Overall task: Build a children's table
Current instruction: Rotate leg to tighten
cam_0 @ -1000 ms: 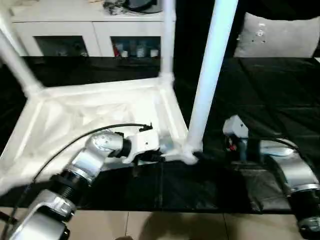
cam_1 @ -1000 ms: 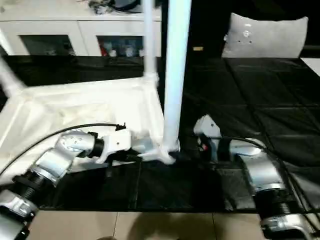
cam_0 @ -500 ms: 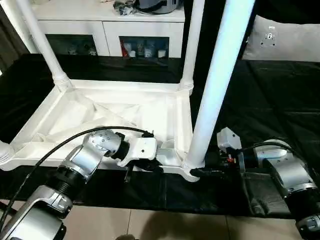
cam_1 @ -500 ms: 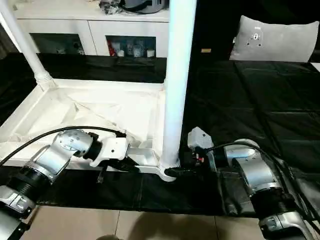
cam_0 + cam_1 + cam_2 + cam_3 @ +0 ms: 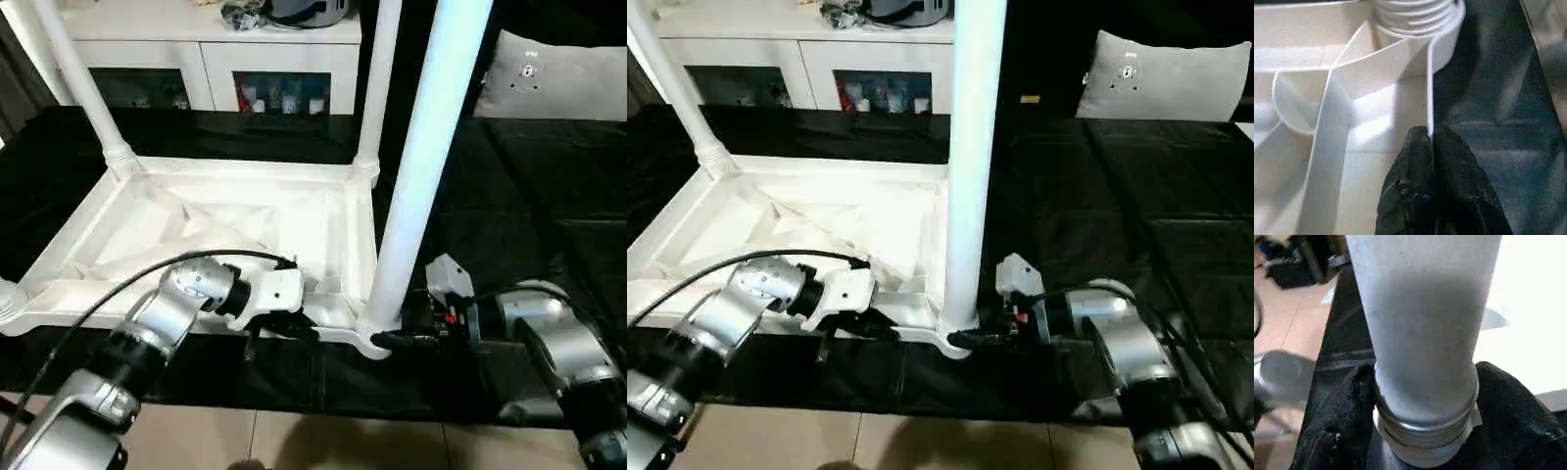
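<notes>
The white children's table top point(image 5: 225, 220) lies upside down on a black mat, ribbed underside up. A leg point(image 5: 416, 166) stands in its near right corner socket. Two more legs point(image 5: 83, 83) point(image 5: 377, 88) stand in the far corners, and a ringed leg base point(image 5: 6, 299) shows at the near left. My left gripper point(image 5: 1431, 142) is shut on the thin near rim wall of the top, just left of that socket. My right gripper point(image 5: 389, 340) reaches in from the right. Its black fingers point(image 5: 1337, 426) press both sides of the near right leg's threaded base point(image 5: 1425, 431).
A white cabinet with glass doors point(image 5: 206, 59) stands behind the table top. A grey cushion point(image 5: 558, 73) lies at the far right on the black mat point(image 5: 529, 206). The mat's front edge meets tiled floor point(image 5: 323, 441) close to me.
The camera has shifted since a second ago. My right gripper's fingers have closed in around the near right leg's base. My left gripper keeps its hold on the rim.
</notes>
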Robot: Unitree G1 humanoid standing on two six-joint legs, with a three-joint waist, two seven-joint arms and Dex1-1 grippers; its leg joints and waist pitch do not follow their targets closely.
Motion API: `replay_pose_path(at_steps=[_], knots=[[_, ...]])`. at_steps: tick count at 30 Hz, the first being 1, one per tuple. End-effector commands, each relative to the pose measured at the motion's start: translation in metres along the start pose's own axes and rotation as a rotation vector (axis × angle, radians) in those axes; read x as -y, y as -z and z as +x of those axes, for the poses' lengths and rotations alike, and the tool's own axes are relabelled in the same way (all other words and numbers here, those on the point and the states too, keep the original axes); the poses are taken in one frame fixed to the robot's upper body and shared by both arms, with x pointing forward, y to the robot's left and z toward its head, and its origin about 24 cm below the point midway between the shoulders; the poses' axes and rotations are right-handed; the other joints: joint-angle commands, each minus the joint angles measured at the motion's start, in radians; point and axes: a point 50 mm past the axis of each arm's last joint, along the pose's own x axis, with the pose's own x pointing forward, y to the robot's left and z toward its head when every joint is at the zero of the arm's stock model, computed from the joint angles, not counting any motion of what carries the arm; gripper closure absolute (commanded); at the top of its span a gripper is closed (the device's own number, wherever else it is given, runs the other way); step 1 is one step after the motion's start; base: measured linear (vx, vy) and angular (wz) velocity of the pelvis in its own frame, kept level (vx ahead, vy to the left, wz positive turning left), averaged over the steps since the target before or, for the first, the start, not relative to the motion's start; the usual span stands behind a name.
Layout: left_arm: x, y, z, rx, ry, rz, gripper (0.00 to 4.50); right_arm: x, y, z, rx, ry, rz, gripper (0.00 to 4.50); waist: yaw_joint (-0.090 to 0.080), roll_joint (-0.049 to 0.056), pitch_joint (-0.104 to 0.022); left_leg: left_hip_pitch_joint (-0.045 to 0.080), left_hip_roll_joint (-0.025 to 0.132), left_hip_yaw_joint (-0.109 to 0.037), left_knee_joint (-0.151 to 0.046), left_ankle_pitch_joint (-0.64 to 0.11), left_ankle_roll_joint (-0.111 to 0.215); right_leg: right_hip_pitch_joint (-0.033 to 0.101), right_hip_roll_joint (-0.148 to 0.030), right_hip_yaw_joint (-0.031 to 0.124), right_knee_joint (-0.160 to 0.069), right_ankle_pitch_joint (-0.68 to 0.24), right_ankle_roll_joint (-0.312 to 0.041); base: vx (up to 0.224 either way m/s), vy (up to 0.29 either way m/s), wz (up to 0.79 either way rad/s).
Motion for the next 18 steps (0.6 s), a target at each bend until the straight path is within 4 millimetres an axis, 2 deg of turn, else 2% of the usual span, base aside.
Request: replay_pose_path(at_steps=[1, 2, 3, 5, 6, 7, 8, 9, 10, 11, 12, 13, 14, 15, 16, 18], knots=[[0.006, -0.009, 0.023, 0.054, -0.01, -0.056, 4.5, -0.001, -0.002, 0.02, 0.04, 0.049, 0.06, 1.8, -0.006, -0.011, -0.057, -0.001, 0.065, -0.017, -0.072, -0.161, 0.072, 0.057, -0.076, 0.061, -0.065, -0.311, -0.184, 0.0, 0.0, 0.0], [0.005, -0.012, 0.025, 0.069, -0.037, -0.082, 4.5, 0.0, -0.001, 0.024, 0.043, 0.092, 0.083, 1.8, -0.008, -0.009, -0.053, 0.0, 0.064, -0.018, -0.073, -0.176, 0.066, 0.053, -0.076, 0.06, -0.071, -0.346, -0.179, 0.0, 0.0, 0.0], [0.003, -0.018, 0.031, 0.098, -0.102, -0.133, 4.5, 0.005, 0.0, 0.036, 0.067, 0.2, 0.124, 1.8, -0.02, -0.01, -0.046, 0.001, 0.059, -0.021, -0.077, -0.232, 0.038, 0.054, -0.078, 0.055, -0.084, -0.465, -0.137, 0.0, 0.0, 0.0], [0.001, -0.024, 0.037, 0.127, -0.147, -0.171, 4.5, 0.009, 0.0, 0.046, 0.095, 0.279, 0.168, 1.8, -0.033, -0.011, -0.041, 0.005, 0.055, -0.025, -0.078, -0.272, 0.023, 0.05, -0.078, 0.049, -0.097, -0.536, -0.11, 0.0, 0.0, 0.0], [0.0, -0.028, 0.041, 0.143, -0.183, -0.197, 4.5, 0.011, -0.001, 0.053, 0.11, 0.326, 0.191, 1.8, -0.048, -0.008, -0.038, 0.006, 0.049, -0.029, -0.077, -0.31, 0.013, 0.05, -0.077, 0.042, -0.107, -0.598, -0.08, 0.0, 0.0, 0.0], [-0.002, -0.031, 0.045, 0.155, -0.218, -0.217, 4.5, 0.013, -0.002, 0.058, 0.12, 0.361, 0.21, 1.8, -0.065, -0.01, -0.035, 0.012, 0.045, -0.031, -0.074, -0.351, 0.009, 0.043, -0.075, 0.034, -0.12, -0.649, -0.054, 0.0, 0.0, 0.0], [-0.004, -0.034, 0.048, 0.165, -0.254, -0.237, 4.5, 0.015, -0.003, 0.063, 0.124, 0.409, 0.233, 1.8, -0.072, -0.01, -0.034, 0.018, 0.043, -0.031, -0.071, -0.369, 0.007, 0.04, -0.074, 0.031, -0.125, -0.67, -0.044, 0.0, 0.0, 0.0], [-0.006, -0.037, 0.052, 0.172, -0.288, -0.254, 4.5, 0.02, -0.002, 0.067, 0.123, 0.479, 0.265, 1.8, -0.089, -0.01, -0.032, 0.022, 0.037, -0.032, -0.066, -0.395, 0.009, 0.038, -0.071, 0.022, -0.135, -0.696, -0.029, 0.0, 0.0, 0.0], [-0.007, -0.04, 0.055, 0.175, -0.329, -0.271, 4.5, 0.024, -0.002, 0.07, 0.125, 0.55, 0.305, 1.8, -0.092, -0.007, -0.035, 0.024, 0.037, -0.035, -0.065, -0.398, 0.009, 0.039, -0.073, 0.019, -0.136, -0.697, -0.024, 0.0, 0.0, 0.0], [-0.01, -0.043, 0.058, 0.176, -0.372, -0.285, 4.5, 0.027, -0.002, 0.072, 0.128, 0.604, 0.326, 1.8, -0.111, -0.002, -0.036, 0.016, 0.04, -0.043, -0.071, -0.417, 0.009, 0.046, -0.07, 0.011, -0.137, -0.671, -0.016, 0.0, 0.0, 0.0], [-0.01, -0.044, 0.058, 0.175, -0.377, -0.285, 4.5, 0.027, -0.002, 0.073, 0.13, 0.608, 0.326, 1.8, -0.119, -0.003, -0.036, 0.017, 0.042, -0.043, -0.072, -0.429, 0.013, 0.045, -0.069, 0.009, -0.139, -0.663, -0.014, 0.0, 0.0, 0.0], [-0.012, -0.048, 0.063, 0.164, -0.422, -0.285, 4.5, 0.028, -0.004, 0.077, 0.145, 0.634, 0.319, 1.8, -0.125, -0.003, -0.036, 0.014, 0.04, -0.045, -0.071, -0.435, 0.02, 0.05, -0.072, 0.004, -0.141, -0.652, -0.009, 0.0, 0.0, 0.0], [-0.012, -0.048, 0.063, 0.164, -0.422, -0.285, 4.5, 0.028, -0.004, 0.077, 0.145, 0.634, 0.319, 1.8, -0.125, 0.001, -0.038, 0.018, 0.042, -0.044, -0.07, -0.439, 0.021, 0.046, -0.073, 0.004, -0.143, -0.647, -0.012, 0.0, 0.0, 0.0], [-0.012, -0.049, 0.064, 0.157, -0.436, -0.282, 4.5, 0.027, -0.004, 0.079, 0.149, 0.636, 0.311, 1.25, -0.125, 0.003, -0.039, 0.024, 0.043, -0.044, -0.071, -0.439, 0.027, 0.043, -0.076, 0.004, -0.145, -0.624, -0.024, 0.0, 0.0, 0.0], [-0.012, -0.049, 0.064, 0.145, -0.442, -0.272, 4.5, 0.026, -0.005, 0.08, 0.152, 0.635, 0.306, 1.11, -0.129, 0.003, -0.038, 0.016, 0.046, -0.047, -0.076, -0.437, 0.033, 0.05, -0.076, 0.005, -0.141, -0.59, -0.035, 0.0, 0.0, 0.0], [-0.013, -0.048, 0.063, 0.121, -0.458, -0.26, 4.5, 0.025, -0.005, 0.079, 0.16, 0.635, 0.292, 1.04, -0.127, 0.005, -0.041, 0.011, 0.05, -0.048, -0.081, -0.422, 0.037, 0.051, -0.079, 0.014, -0.132, -0.542, -0.057, 0.0, 0.0, 0.0]])
